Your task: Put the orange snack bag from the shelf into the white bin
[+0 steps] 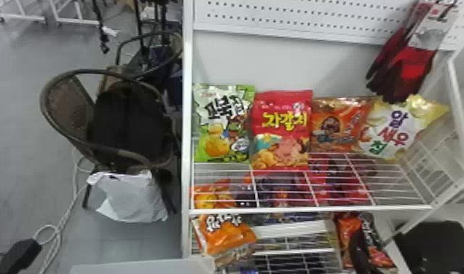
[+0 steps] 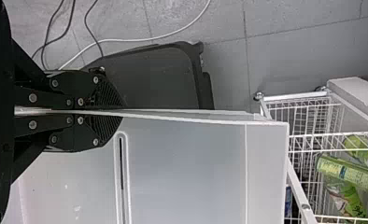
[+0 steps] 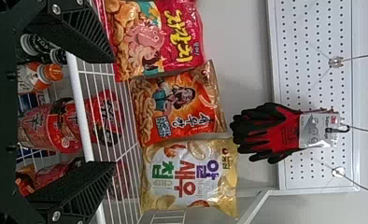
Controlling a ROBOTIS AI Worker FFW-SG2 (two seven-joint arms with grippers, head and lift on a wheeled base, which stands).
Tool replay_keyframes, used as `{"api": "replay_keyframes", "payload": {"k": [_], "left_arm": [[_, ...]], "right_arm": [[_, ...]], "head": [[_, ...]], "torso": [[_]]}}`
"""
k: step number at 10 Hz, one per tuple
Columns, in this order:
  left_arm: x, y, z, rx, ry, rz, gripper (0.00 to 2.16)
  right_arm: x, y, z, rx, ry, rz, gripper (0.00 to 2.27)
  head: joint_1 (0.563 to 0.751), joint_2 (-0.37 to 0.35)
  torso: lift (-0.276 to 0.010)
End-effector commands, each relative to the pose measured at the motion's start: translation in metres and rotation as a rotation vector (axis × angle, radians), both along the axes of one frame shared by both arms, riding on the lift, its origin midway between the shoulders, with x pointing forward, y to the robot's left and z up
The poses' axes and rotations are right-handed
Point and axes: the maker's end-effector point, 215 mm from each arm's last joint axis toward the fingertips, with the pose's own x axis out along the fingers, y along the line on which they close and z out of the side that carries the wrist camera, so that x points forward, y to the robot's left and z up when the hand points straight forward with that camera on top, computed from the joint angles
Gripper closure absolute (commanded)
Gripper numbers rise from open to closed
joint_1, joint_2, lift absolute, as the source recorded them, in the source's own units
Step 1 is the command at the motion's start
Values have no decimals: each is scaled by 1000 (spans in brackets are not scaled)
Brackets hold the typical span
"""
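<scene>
Right end effector (image 3: 111, 112), fingers apart, may snag red bag (image 3: 156, 39) if you approach orange snack bag (image 3: 177, 107) off-centre.

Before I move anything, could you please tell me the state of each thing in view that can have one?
Left gripper: fingers shut on the bin's edge.
Right gripper: fingers open.
White bin: gripped at its edge.
Orange snack bag: upright on the shelf.
Red snack bag: upright.
Green snack bag: upright.
White-and-yellow snack bag: propped up.
Gloves: hanging from a hook.
White plastic bag: crumpled.
</scene>
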Motion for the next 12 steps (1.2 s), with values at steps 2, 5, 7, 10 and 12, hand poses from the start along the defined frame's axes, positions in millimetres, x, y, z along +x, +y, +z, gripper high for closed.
{"api": "replay_keyframes", "payload": {"k": [2, 5, 7, 10, 12], "left_arm": [[0, 2, 0, 5, 2, 0, 2135], [1, 0, 0, 3, -3, -4, 2138], [0, 1, 0, 6, -2, -5, 2135], [0, 0, 0, 8, -3, -9, 2135], [0, -3, -1, 8, -2, -17, 2138]], "right_arm": [[1, 0, 0, 0, -1, -1, 107], [1, 0, 2, -1, -4, -3, 107], [7, 0, 5, 1, -6, -1, 107], [33, 7, 13, 4, 14, 20, 107], [54, 11, 13, 9, 34, 29, 107]], "head": [[695, -171], [695, -169], [695, -172], [695, -163], [695, -150]], "torso": [[1], [1], [1], [1], [1]]}}
